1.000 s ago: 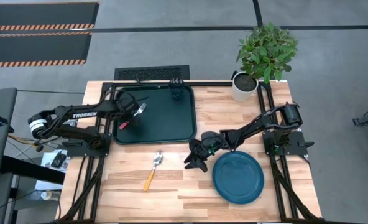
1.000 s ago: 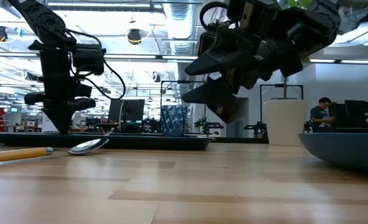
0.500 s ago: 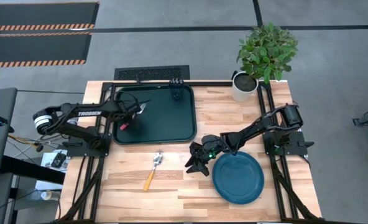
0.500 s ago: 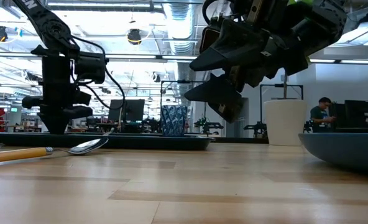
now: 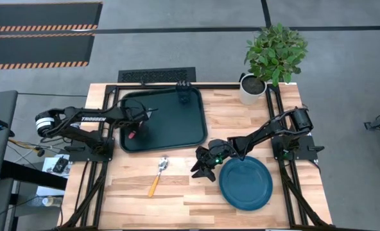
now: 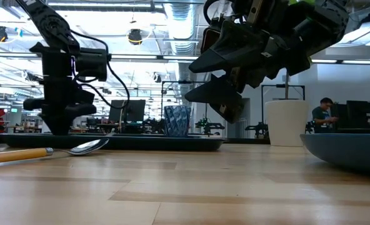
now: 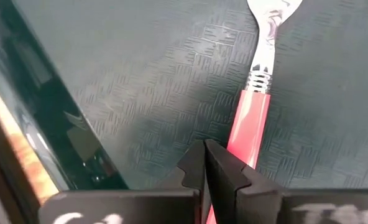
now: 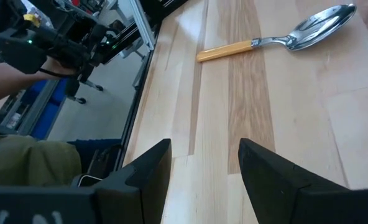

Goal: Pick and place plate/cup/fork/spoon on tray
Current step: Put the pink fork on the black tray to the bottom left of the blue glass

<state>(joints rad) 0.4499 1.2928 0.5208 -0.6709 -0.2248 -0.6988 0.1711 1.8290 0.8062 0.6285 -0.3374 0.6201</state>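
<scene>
The wooden bench (image 5: 196,192) carries everything; at its far left part lies the dark green tray (image 5: 177,125), and on the near right part sits the round teal plate (image 5: 246,183), bare and flat on the wood, its rim showing at the right edge of the low view (image 6: 347,150).

The left arm reaches in over the tray's left side; the left claw (image 5: 135,120) is down at the tray floor with its fingers (image 7: 224,171) pressed together, closed, and the fork's red handle (image 7: 249,124) runs past them on one side, touching or nearly so (whether it is pinched I cannot tell); the fork (image 5: 138,125) lies on the tray with its metal head pointing away from the claw toward the tray's middle.

The right arm stretches from the bench's right edge toward the centre; the right claw (image 5: 203,168) hangs above the wood just beside the plate's left rim, fingers (image 8: 150,168) spread wide and gripping nothing; in the low view it hovers clear of the surface (image 6: 225,81).

The cup (image 5: 183,96) stands upright in the tray's far right corner, well apart from both claws; the low view shows it on the tray (image 6: 177,120).

The spoon (image 5: 158,174) lies on bare wood near the tray's front edge, orange handle toward the near side, bowl toward the tray; it sits to the left of the open right claw, apart from it.
</scene>
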